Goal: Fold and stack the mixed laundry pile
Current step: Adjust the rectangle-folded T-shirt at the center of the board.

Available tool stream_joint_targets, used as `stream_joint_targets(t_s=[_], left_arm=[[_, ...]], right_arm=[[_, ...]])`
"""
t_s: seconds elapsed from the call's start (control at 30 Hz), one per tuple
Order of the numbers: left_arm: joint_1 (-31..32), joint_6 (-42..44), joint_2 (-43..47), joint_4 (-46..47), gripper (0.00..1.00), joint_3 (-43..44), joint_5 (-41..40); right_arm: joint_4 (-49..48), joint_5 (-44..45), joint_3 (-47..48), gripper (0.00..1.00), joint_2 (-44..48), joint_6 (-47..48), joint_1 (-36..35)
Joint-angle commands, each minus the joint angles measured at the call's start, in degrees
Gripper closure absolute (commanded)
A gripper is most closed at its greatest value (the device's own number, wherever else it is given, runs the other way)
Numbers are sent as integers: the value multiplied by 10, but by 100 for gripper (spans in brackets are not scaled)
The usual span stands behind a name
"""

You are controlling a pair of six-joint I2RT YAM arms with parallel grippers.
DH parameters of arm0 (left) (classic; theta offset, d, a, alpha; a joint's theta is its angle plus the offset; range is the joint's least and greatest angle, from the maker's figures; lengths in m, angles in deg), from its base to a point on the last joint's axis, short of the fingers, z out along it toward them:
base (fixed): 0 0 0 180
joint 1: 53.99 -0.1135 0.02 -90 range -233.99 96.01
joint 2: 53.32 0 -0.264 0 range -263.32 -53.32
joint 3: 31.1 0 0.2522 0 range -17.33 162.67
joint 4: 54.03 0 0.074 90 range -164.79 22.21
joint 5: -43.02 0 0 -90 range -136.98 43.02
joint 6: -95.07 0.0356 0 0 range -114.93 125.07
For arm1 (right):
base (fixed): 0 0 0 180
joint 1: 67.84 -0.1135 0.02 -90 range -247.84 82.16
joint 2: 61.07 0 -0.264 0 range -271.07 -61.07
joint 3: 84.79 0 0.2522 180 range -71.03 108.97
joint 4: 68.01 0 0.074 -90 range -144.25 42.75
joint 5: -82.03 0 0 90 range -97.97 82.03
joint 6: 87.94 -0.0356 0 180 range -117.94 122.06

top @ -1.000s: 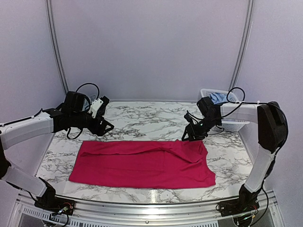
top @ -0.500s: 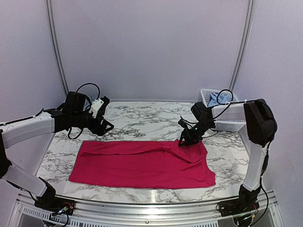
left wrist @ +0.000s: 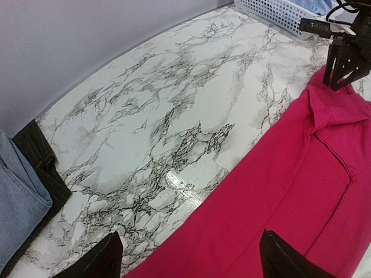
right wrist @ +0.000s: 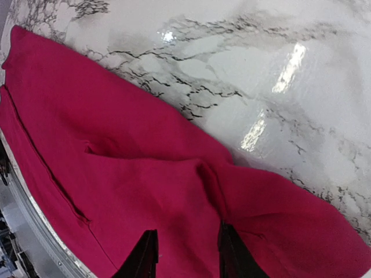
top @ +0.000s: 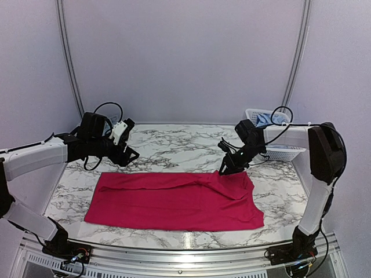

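Note:
The bright pink-red T-shirt (top: pixel 174 200) lies flat, folded into a long band across the table's front half; it also shows in the left wrist view (left wrist: pixel 301 191) and the right wrist view (right wrist: pixel 116 150). My right gripper (top: pixel 225 168) is at the shirt's far right edge, where the cloth is rucked into a small ridge (right wrist: pixel 211 182). Its jaws stand a little apart over the cloth (right wrist: pixel 186 258). My left gripper (top: pixel 131 155) hovers wide open and empty (left wrist: pixel 191 267) above the shirt's far left edge. A faded denim piece (left wrist: pixel 17 202) lies on a dark one (left wrist: pixel 40 159) at the far left.
A white slatted basket (top: pixel 279 152) stands at the back right with light blue cloth (top: pixel 266 120) in it; its rim shows in the left wrist view (left wrist: pixel 278 11). Bare marble table (top: pixel 179 147) lies behind the shirt. The table's metal front edge (top: pixel 185 240) is near the shirt's hem.
My right gripper moved a little left and down at the shirt's far edge, then shifted slightly back. The shirt's ridge there barely changed. The left arm has not moved.

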Motion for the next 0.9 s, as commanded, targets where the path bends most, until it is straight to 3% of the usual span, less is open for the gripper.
stream_joint_targets(t_s=[0.0,0.03,0.1,0.2,0.63,0.87], left_arm=[[1,2,-6,11,16,12,1],[1,2,-6,11,16,13,2],[1,2,-5,11,16,13,2],[1,3,-1,11,16,12,1],[1,6,2,11,15,7,1],[1,9,-3,11,15,8,-1]], right_arm=[[9,15,11,75,30,-5,-6],[11,8,13,80,27,-3,-6],[15,-3,18,81,20,1,-6],[17,20,22,68,14,0,-6],[7,50,33,66,-56,16,-5],[26,30,47,77,-33,12,-8]])
